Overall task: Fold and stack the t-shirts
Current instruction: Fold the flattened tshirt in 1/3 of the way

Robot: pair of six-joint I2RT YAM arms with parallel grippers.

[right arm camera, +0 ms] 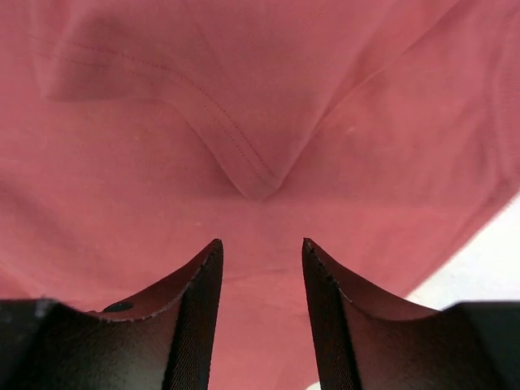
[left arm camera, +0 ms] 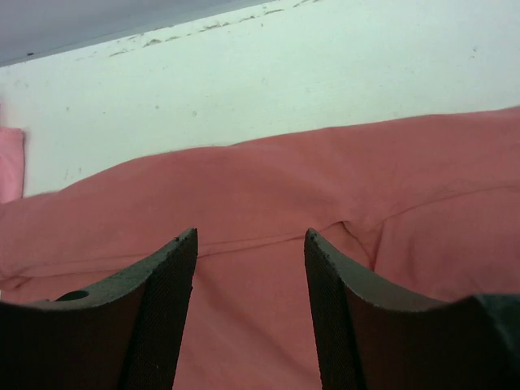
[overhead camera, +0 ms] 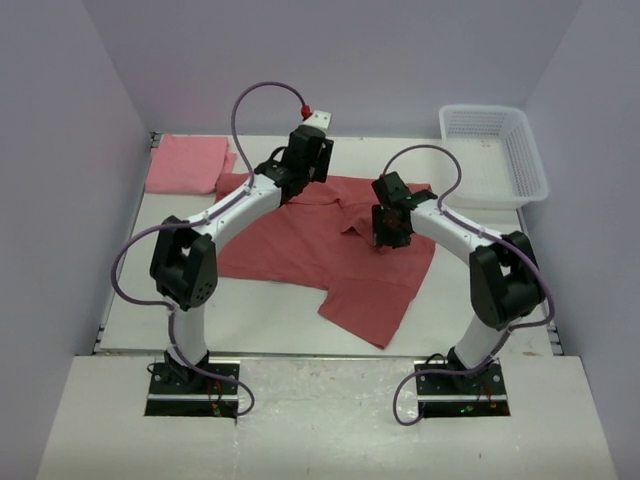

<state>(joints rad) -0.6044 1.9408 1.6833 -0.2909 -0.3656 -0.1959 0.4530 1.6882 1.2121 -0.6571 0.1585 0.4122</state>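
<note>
The brick-red t-shirt (overhead camera: 290, 250) lies spread and rumpled across the middle of the table. My left gripper (overhead camera: 292, 172) hangs over its far edge. In the left wrist view that gripper (left arm camera: 252, 240) is open, with red cloth (left arm camera: 268, 195) below it and nothing between its fingers. My right gripper (overhead camera: 388, 235) is over the shirt's right part. In the right wrist view it (right arm camera: 262, 244) is open just above the fabric, in front of a pointed, hemmed fold (right arm camera: 258, 180). The lighter pink t-shirt (overhead camera: 185, 163) lies folded at the back left and shows at the picture's left edge (left arm camera: 10, 162) in the left wrist view.
A white lattice basket (overhead camera: 495, 150) stands at the back right corner. Grey walls close in the table on the left, back and right. Bare white tabletop (overhead camera: 250, 320) shows in front of the red shirt and beyond its far edge (left arm camera: 284, 73).
</note>
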